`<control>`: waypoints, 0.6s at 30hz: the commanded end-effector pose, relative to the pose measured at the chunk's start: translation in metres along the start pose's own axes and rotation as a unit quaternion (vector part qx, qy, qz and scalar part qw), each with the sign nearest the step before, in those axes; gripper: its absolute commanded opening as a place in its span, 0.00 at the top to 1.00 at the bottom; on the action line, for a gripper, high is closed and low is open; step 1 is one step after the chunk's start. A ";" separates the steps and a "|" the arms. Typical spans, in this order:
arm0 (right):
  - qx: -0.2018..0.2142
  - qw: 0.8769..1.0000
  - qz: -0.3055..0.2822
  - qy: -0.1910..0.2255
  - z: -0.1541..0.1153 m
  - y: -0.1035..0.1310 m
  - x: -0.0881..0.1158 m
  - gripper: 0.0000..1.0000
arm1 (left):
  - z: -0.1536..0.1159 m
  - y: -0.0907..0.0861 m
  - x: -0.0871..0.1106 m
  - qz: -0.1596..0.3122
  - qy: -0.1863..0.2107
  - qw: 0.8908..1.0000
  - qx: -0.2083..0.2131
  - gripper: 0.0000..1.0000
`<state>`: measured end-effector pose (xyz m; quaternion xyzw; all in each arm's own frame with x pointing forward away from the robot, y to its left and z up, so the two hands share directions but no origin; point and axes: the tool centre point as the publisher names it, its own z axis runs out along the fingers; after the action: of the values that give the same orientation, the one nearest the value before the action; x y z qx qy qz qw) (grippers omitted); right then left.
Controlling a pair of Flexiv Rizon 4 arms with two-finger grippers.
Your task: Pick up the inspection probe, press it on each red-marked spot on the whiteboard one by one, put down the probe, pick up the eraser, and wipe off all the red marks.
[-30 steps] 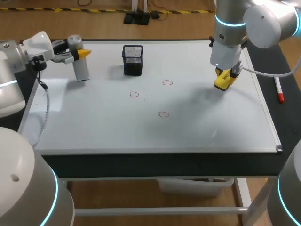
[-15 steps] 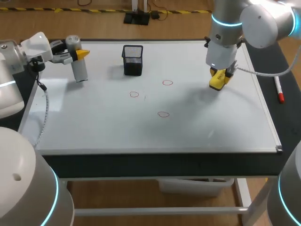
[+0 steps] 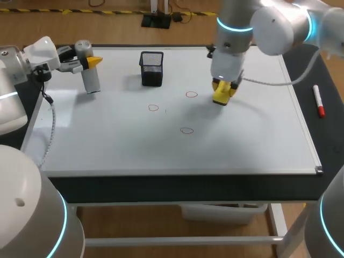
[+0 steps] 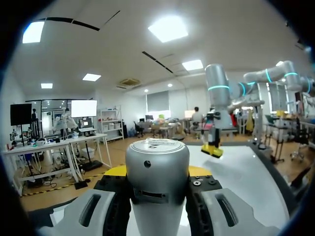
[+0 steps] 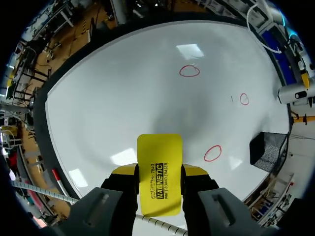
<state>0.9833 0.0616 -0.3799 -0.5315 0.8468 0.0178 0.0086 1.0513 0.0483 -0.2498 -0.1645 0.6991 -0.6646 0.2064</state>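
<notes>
Right wrist view: yellow flat rectangular whiteboard eraser [image 5: 159, 152] is clamped by its long edges in my right gripper [image 5: 158, 183] and sticks out ahead of the fingertips. It is over the glossy white whiteboard [image 3: 107, 145], just beside the nearest thin red oval mark [image 3: 192, 94]. The pad is not on the board.

Plan, my call:
- set the face flat, not on an edge
- use light, even pressure, since the board looks slick and the shell is hard plastic
- overlap strokes across the whole outline; the ink is a thin ring, easy to leave an arc
- then do the other two red ovals [image 3: 153, 107] [image 3: 186, 130], which are well apart

Keep clear of the black wire-mesh pen cup [image 3: 151, 68] near the far edge.

My left gripper [image 3: 85, 63] is closed on the grey-white cylindrical inspection probe [image 3: 93, 81], upright at the far left corner and not put down. A red-capped marker pen [image 3: 318, 101] lies on the dark table [image 3: 328, 134], off the board.
</notes>
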 end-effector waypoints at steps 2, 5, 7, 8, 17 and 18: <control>-0.006 0.999 -0.036 0.013 0.004 0.010 -0.036 1.00 | 0.001 0.000 0.001 0.001 -0.002 1.000 0.001 1.00; -0.008 0.997 -0.070 0.013 0.004 0.022 -0.058 1.00 | 0.001 0.000 0.001 0.001 -0.002 1.000 0.001 1.00; -0.009 0.996 -0.091 0.012 0.005 0.029 -0.073 1.00 | 0.001 0.000 0.001 0.001 -0.002 1.000 0.001 1.00; -0.009 0.995 -0.101 0.013 0.006 0.033 -0.080 1.00 | 0.001 0.000 0.001 0.001 -0.002 1.000 0.001 1.00; -0.016 0.987 -0.162 0.012 0.007 0.056 -0.133 1.00 | 0.001 0.000 0.001 0.001 -0.002 1.000 0.001 1.00; -0.016 0.986 -0.167 0.012 0.007 0.059 -0.138 1.00 | 0.001 0.000 0.001 0.001 -0.002 1.000 0.001 1.00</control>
<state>0.9829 0.1931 -0.3782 -0.6629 0.7475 0.0395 0.0177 1.0512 0.0484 -0.2497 -0.1646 0.6991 -0.6645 0.2064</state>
